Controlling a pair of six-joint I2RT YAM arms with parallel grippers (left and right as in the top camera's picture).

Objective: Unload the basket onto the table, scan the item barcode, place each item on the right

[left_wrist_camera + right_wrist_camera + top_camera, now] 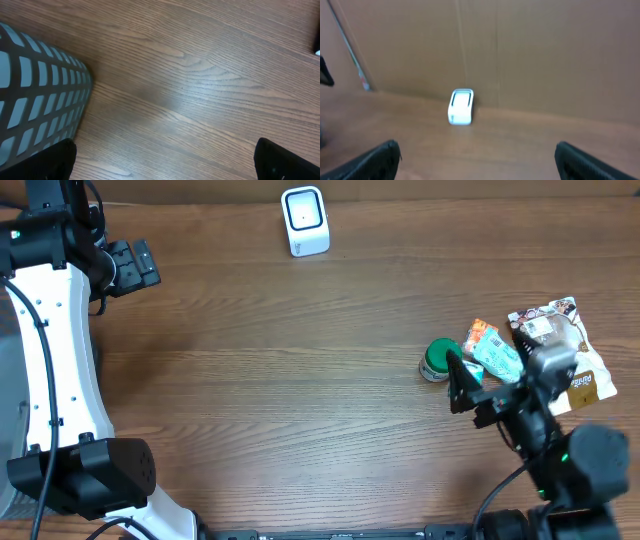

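You're at the pick-up step. Right gripper point(468, 390) and left gripper point(133, 265) hang released, empty. The green tin point(436, 360) and snack packets point(497, 358) lie beside the right one, well apart from the barcode scanner point(305, 222). Next, grasp one item.

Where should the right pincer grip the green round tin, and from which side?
Across its round side wall, coming down from above: the green tin lies flat, lid up, so opposite edges are exposed. A teal packet crowds its right, so probably close the right pincer front to back.
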